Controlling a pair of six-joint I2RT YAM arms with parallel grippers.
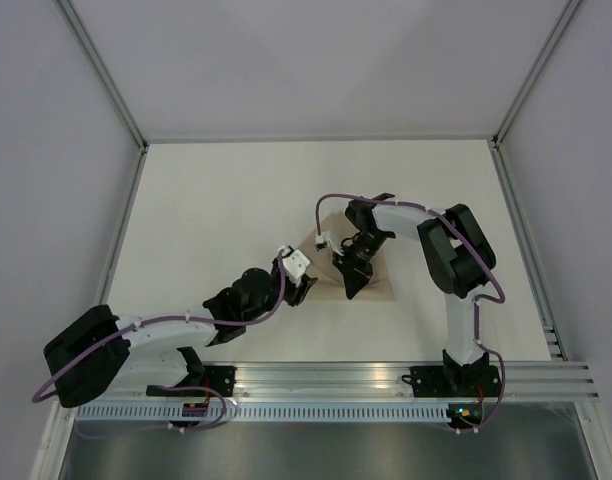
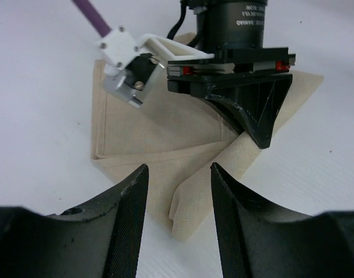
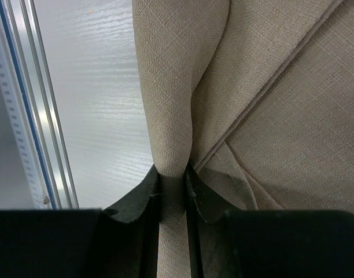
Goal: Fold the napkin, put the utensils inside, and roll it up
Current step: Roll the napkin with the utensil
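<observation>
**Two pincers at one half-folded napkin, fold at risk of slipping**

Shows, from above, a plain beige napkin [image 1: 378,288] lying partly folded on the white tabletop [image 1: 236,200], toward its near side and apart from the metal rail [image 1: 336,375]. Shows the right pincer [image 3: 173,179] clenched on a raised ridge of the cloth, jaws pressed tight against both sides of the pleat. Shows the left pincer [image 2: 178,174] released, jaws apart, hanging well above the near corner of the napkin and gripping nothing. Shows no fork in any view; cannot tell where it lies.

Appears, as a judgement, to be mid-fold, with placing the utensil and rolling not yet done.

Possible troubles from here:

- Could drag the whole napkin across the tabletop instead of folding it, for want of anything pinning the lower layers while the right pincer pulls.
- Could lose the pleat, given soft fabric and a narrow pinch near the cloth's edge, leaving the flap to fall crooked.
- Could catch several layers at once on closing the left pincer at the stacked corner, undoing the diagonal flap already laid.
- Could knock the two pincers together, given how near they sit over the same small patch of cloth.
</observation>
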